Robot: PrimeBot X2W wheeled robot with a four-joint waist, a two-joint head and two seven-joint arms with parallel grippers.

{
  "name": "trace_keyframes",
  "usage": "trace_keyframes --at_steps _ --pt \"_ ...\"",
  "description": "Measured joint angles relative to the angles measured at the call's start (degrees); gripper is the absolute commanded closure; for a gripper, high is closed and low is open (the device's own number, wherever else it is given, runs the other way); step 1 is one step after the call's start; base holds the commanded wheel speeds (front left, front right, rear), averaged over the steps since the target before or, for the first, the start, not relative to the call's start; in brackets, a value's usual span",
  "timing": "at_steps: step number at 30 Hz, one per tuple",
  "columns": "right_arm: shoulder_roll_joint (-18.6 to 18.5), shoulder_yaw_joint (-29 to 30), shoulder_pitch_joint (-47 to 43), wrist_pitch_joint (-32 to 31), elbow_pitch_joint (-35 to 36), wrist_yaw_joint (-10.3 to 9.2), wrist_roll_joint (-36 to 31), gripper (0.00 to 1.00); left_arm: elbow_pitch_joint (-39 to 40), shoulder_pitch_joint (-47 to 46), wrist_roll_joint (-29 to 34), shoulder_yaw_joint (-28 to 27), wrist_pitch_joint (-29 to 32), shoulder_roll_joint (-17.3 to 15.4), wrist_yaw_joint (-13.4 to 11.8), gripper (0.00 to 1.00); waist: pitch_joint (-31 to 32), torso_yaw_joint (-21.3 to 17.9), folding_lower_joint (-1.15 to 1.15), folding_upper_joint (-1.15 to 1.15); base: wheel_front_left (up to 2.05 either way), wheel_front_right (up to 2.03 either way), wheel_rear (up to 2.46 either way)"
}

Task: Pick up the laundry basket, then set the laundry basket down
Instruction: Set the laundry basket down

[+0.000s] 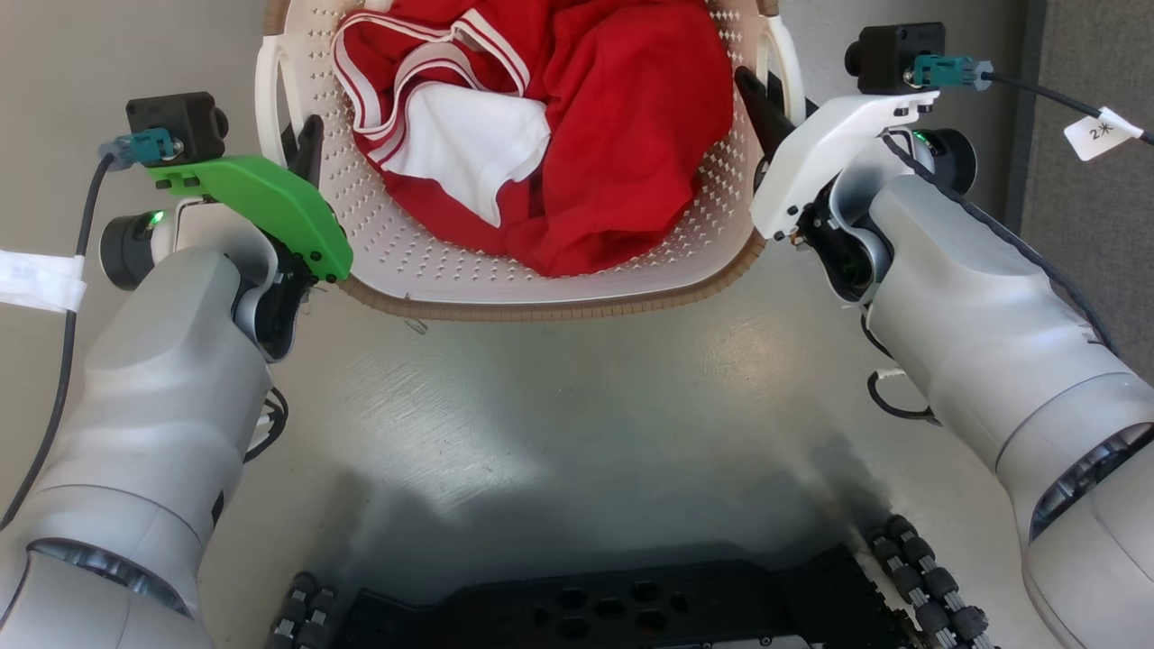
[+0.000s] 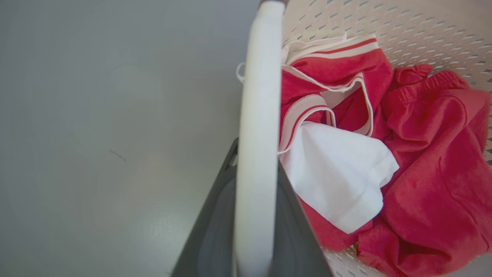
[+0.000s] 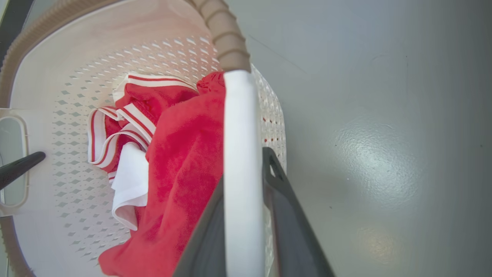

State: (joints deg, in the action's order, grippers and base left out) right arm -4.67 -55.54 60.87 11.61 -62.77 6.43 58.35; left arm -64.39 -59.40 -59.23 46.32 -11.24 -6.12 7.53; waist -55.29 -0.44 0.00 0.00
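Small cream-white perforated plastic laundry basket (image 1: 424, 261) is being gripped straight ahead of the robot, at the top middle of the head view, between the two arms and over the glossy grey floor (image 1: 577, 397). Opening is being turned upward. White loop left handle (image 1: 264, 99) and matching right handle (image 1: 787, 63) are being presented to either side, so the handle-to-handle axis is running across the robot. Far end is being cropped by the frame, so the long axis cannot be told. Nor can it be told whether the base is being rested on the floor.

Ribbed brown rim band (image 1: 541, 311) is being shown round the top edge, with rows of diamond holes in the walls. Crumpled red cloth with white stripes (image 1: 622, 117) and a white piece (image 1: 469, 144) are being held inside.

Left gripper (image 1: 302, 144), green-covered, and right gripper (image 1: 762, 95), white-covered, are each being clamped on a handle. This is being made plain in the wrist views: dark fingers (image 2: 294, 231) are being pressed to both sides of the left bar, and fingers (image 3: 286, 219) likewise to the right bar. In the right wrist view, a left fingertip (image 3: 21, 167) is being seen through the opposite handle's opening.
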Motion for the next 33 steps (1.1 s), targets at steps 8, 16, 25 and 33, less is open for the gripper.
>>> trace_keyframes --at_steps 8,16,25,33 --pt "0.9 -0.3 0.0 0.2 -0.2 0.63 1.2 0.00 -0.1 -1.2 0.0 0.2 -0.1 0.2 0.0 0.00 0.1 -0.1 0.00 0.00 0.00 0.00 0.00" --pt "0.9 -0.6 0.0 0.5 -0.7 0.63 1.6 0.00 -0.8 -1.2 -0.1 0.7 -0.1 0.2 0.0 0.00 0.8 -0.2 0.00 0.00 0.00 0.00 0.00" --pt "1.0 -1.0 -0.4 1.0 -2.0 0.63 1.9 0.00 -2.0 -1.0 0.7 2.9 -0.7 -0.3 0.0 0.00 3.0 -0.5 0.00 0.00 0.00 0.00 0.00" --pt "1.1 -1.1 -2.4 1.5 -3.7 0.01 2.2 0.00 -2.4 2.0 1.1 4.2 -1.4 -0.3 0.0 0.00 6.5 -0.8 0.00 0.00 0.00 0.00 0.00"
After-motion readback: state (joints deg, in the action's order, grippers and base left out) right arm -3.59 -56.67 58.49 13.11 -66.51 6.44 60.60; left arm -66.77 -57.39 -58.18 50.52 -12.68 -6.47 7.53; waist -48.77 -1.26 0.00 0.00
